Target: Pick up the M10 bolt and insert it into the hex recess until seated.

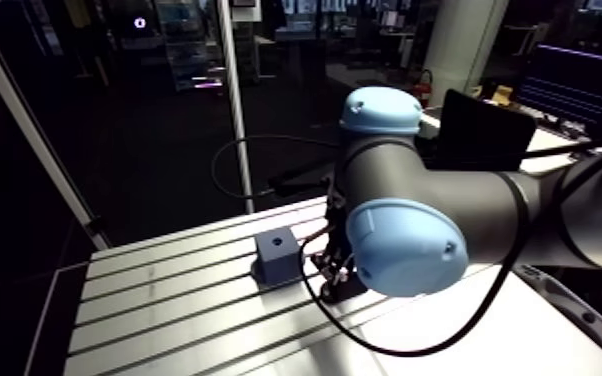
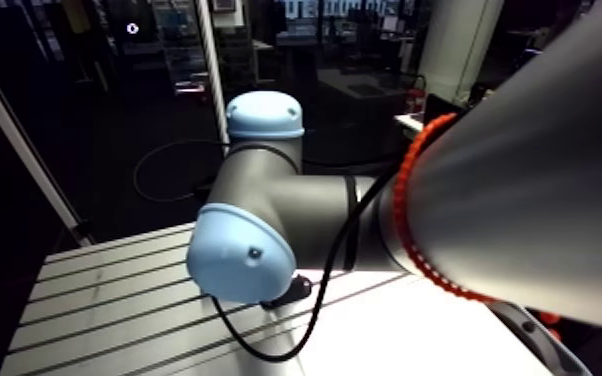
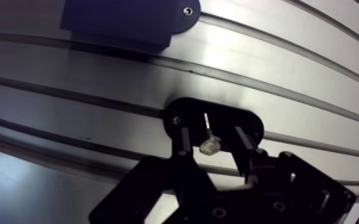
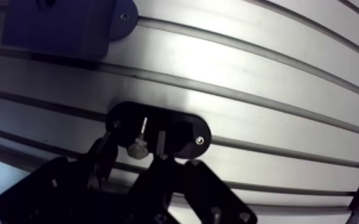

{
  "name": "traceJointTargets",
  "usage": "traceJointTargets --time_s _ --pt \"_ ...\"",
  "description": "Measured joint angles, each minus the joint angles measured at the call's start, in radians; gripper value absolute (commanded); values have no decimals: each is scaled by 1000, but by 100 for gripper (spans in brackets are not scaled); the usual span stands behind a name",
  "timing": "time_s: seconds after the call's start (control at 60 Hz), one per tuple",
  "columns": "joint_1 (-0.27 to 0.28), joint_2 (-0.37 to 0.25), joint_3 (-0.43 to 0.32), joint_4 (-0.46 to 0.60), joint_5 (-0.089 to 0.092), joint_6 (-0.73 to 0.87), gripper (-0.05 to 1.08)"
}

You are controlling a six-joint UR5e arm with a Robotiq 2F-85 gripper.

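Bolt (image 3: pixel 209 146) stands between end effector's (image 3: pixel 213 136) parted fingers (image 3: pixel 185 142), in black holder (image 3: pixel 189 112).

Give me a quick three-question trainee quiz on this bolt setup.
1. True or false: the bolt sits on the black holder, between the fingers of the gripper.
2. Which lies ahead of the gripper? A) a dark block B) a red tray C) a wooden box
3. Fill in: the gripper's fingers are ____ (open or shut).
Key: 1 true; 2 A; 3 open.
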Motion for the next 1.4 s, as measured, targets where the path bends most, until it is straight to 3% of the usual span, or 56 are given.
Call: traceJointTargets --time_s 1.4 --pt "0 9 -1 2 -2 -2 65"
